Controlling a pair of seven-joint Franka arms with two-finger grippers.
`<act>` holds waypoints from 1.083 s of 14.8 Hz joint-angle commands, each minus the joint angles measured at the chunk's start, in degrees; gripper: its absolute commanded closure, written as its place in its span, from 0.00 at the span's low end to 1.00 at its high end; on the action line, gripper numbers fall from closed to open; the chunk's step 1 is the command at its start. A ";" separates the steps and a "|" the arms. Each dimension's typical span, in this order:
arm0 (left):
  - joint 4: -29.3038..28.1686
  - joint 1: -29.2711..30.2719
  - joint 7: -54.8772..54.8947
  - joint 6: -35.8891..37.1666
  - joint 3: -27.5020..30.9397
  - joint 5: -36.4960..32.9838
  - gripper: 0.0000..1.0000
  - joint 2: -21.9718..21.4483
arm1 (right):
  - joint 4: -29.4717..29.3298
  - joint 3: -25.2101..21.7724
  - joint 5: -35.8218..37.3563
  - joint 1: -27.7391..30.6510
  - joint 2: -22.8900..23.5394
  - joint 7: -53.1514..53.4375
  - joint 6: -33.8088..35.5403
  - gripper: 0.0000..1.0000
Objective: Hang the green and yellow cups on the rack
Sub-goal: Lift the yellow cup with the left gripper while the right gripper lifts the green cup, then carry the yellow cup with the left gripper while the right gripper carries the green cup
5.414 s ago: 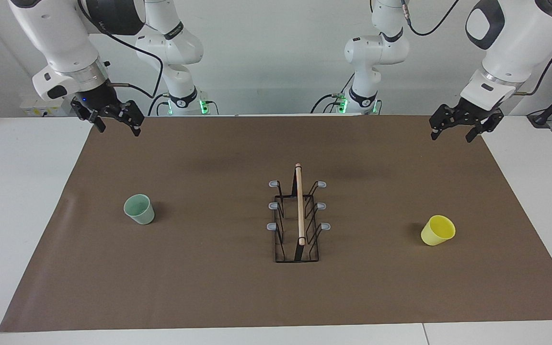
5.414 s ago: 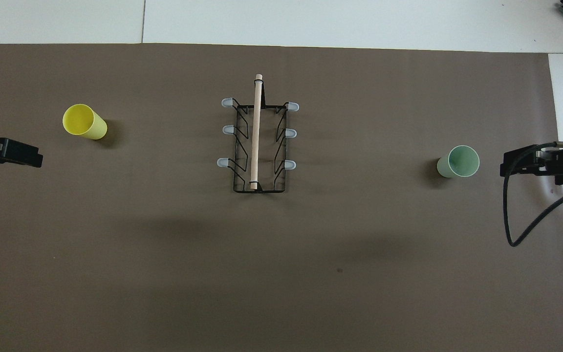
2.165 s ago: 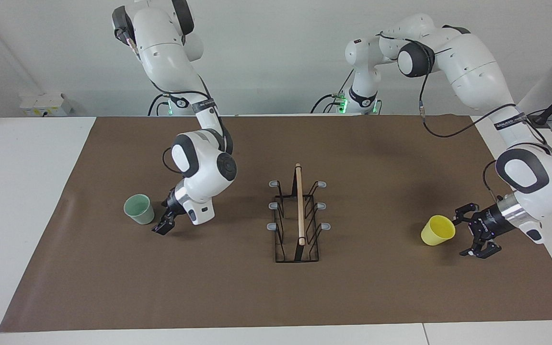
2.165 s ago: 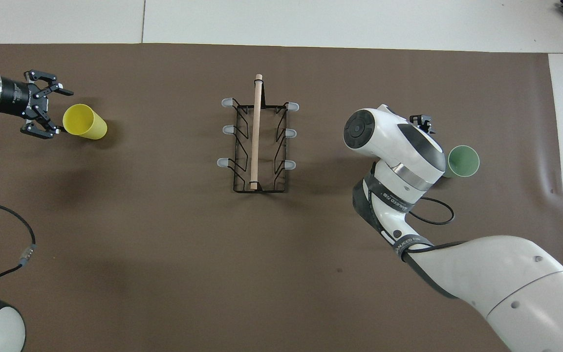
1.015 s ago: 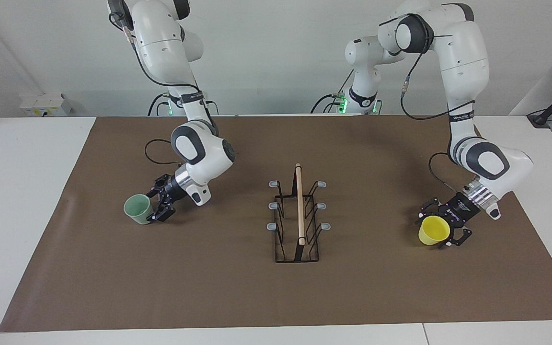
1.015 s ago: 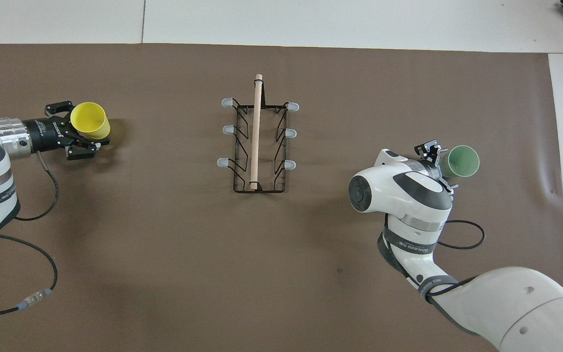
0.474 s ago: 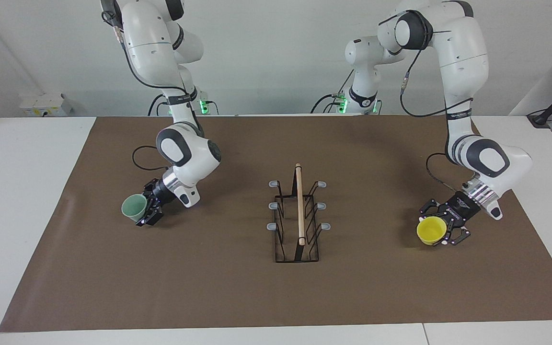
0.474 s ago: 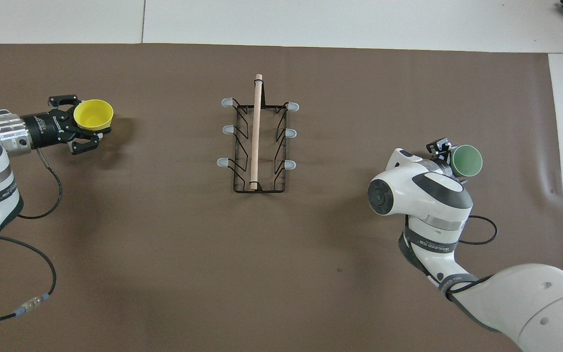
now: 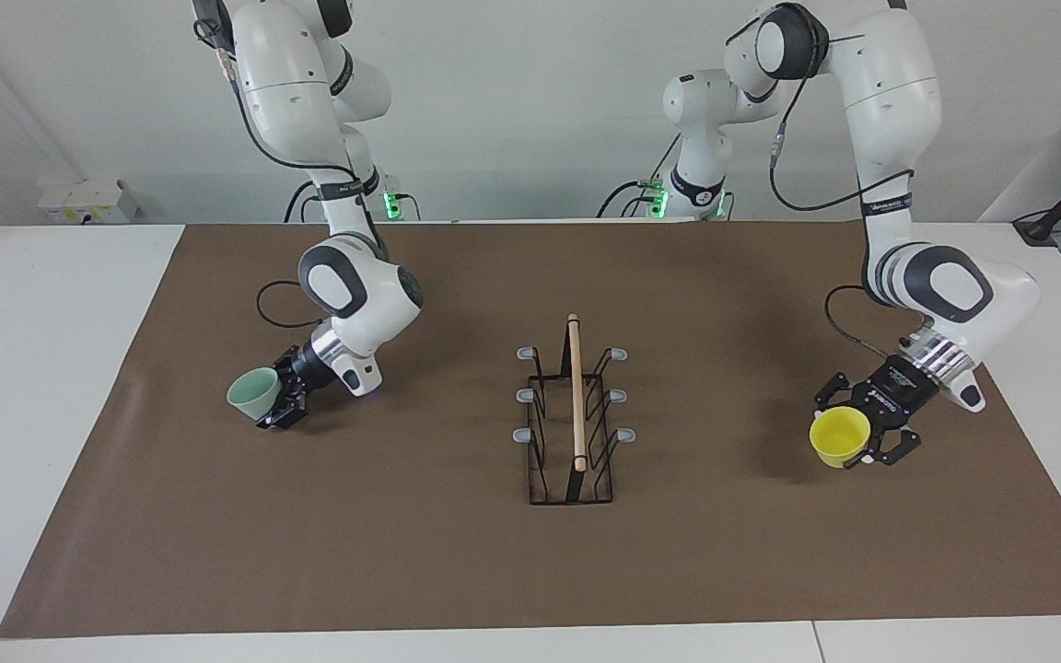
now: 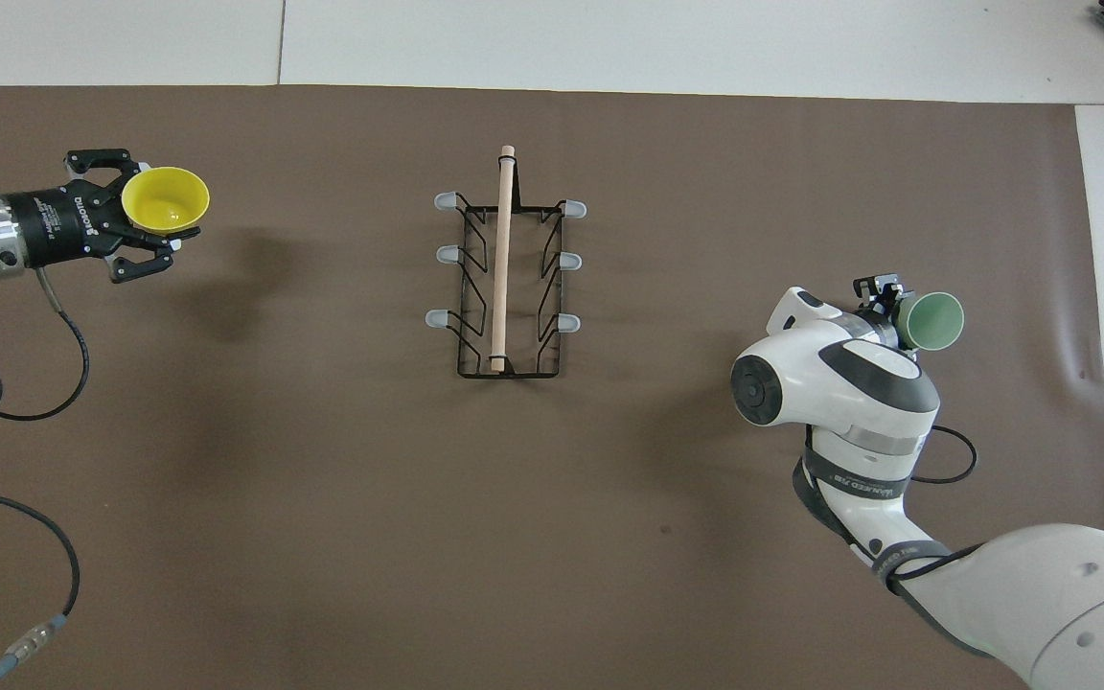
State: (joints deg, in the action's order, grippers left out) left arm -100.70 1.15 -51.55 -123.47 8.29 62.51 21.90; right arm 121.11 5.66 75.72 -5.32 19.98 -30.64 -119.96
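Note:
The black wire rack (image 9: 575,419) with a wooden rod and grey-tipped prongs stands mid-mat; it also shows in the overhead view (image 10: 504,278). My left gripper (image 9: 860,429) is shut on the yellow cup (image 9: 839,438) and holds it well above the mat at the left arm's end, mouth up; both show in the overhead view, the gripper (image 10: 142,213) and the cup (image 10: 165,199). My right gripper (image 9: 276,400) is shut on the mint green cup (image 9: 251,391), roughly upright, slightly above the mat at the right arm's end; the overhead view shows the gripper (image 10: 889,303) and the cup (image 10: 933,320).
A brown mat (image 9: 457,552) covers the white table (image 9: 33,368). All the rack's prongs are bare. Cables trail from both arms over the mat near each gripper.
Both grippers closed on their cups and have lifted them off the mat. The green cup is still roughly upright; the yellow cup has risen higher.

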 commanded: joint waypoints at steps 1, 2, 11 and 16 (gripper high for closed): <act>-2.31 -3.08 -0.47 -3.97 0.59 -7.73 1.00 -6.15 | -3.05 0.49 -6.69 -0.04 -0.20 0.32 0.34 1.00; -2.57 -3.26 -0.74 -3.97 0.68 -9.84 1.00 -7.56 | -4.03 0.49 -9.08 -0.91 -0.03 0.05 0.43 1.00; -4.23 -10.20 -1.00 3.41 -0.90 -39.73 1.00 -20.39 | -16.50 1.37 -41.14 -4.87 -0.90 -0.39 3.33 1.00; -8.19 -9.34 -1.27 2.44 -9.75 -50.44 1.00 -25.32 | -18.71 2.52 -56.53 -4.44 -3.62 -1.69 -2.80 1.00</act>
State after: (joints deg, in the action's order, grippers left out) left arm -104.96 -8.47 -52.33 -120.18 1.72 16.69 -0.30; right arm 102.02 7.42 23.91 -10.85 17.93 -30.64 -120.15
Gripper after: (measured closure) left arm 0.317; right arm 0.326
